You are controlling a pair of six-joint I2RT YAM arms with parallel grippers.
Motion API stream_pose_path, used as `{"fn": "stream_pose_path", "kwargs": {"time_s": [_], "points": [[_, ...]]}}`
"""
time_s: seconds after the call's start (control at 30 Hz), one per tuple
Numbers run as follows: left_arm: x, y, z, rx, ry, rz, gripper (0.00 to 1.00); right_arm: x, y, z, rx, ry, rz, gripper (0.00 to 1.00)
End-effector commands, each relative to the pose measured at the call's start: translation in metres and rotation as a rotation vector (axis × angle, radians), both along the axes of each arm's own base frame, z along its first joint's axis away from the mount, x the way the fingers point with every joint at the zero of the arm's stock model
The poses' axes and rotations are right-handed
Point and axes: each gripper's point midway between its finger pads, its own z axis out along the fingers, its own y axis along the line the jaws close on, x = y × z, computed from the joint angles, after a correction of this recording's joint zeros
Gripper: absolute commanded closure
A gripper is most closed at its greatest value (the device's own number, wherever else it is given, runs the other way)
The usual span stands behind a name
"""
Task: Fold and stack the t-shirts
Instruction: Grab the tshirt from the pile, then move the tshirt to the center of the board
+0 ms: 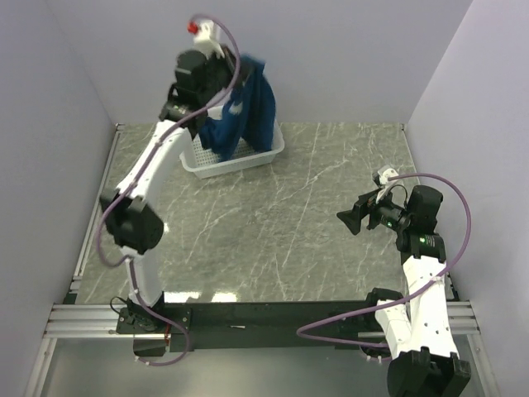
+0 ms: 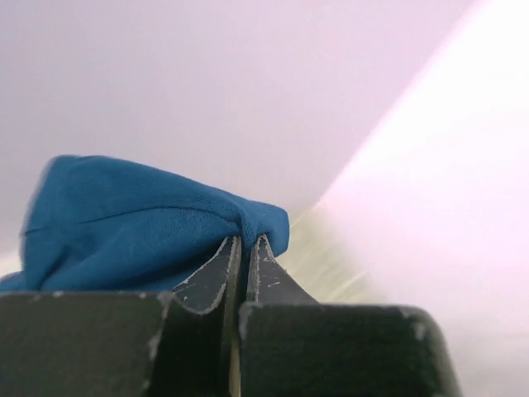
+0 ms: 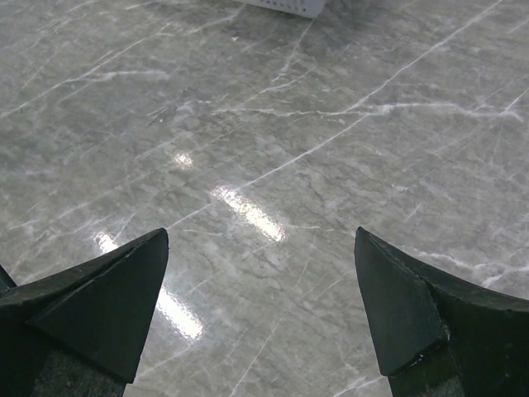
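Pinching a fold of the navy-blue t-shirt [image 2: 124,223], the left hand [image 2: 245,241] is fully closed on the cloth. The garment hangs over the white lattice basket [image 1: 240,163] at the far edge of the counter [image 1: 289,223]. The right hand [image 3: 260,240] hovers wide open, holding nothing.

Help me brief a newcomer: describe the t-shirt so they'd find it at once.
Look to the back of the marble table, just left of centre, where a white lattice basket sits. The t-shirt hangs over it from the left arm's fingers: the only blue cloth in sight, with a pale print.
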Motion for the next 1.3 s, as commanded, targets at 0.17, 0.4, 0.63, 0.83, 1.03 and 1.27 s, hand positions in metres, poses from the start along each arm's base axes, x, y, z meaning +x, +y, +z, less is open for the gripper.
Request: {"fn": "stream_pose_path", "kwargs": {"time_s": [0.17, 0.4, 0.63, 0.83, 1.03, 1.27], "points": [[-0.196, -0.018, 0.27, -0.341, -0.563, -0.246, 1.0, 0.005, -0.004, 0.01, -0.012, -0.042, -0.015, 0.01], [-0.235, -0.026, 0.288, -0.396, -0.571, -0.333, 1.0, 0.008, -0.008, 0.003, -0.024, -0.027, -0.036, 0.01], [-0.243, -0.058, 0.254, -0.36, -0.479, -0.434, 1.0, 0.01, -0.013, 0.001, -0.028, -0.019, -0.054, 0.01], [-0.262, -0.089, 0.201, -0.25, -0.406, -0.536, 1.0, 0.011, -0.016, -0.001, -0.03, -0.016, -0.064, 0.01], [-0.283, -0.081, 0.151, -0.16, -0.369, -0.512, 1.0, 0.011, -0.015, -0.002, -0.025, -0.012, -0.062, 0.01], [-0.272, -0.069, 0.13, -0.106, -0.333, -0.421, 1.0, 0.013, -0.016, -0.005, -0.025, 0.004, -0.06, 0.01]]}}
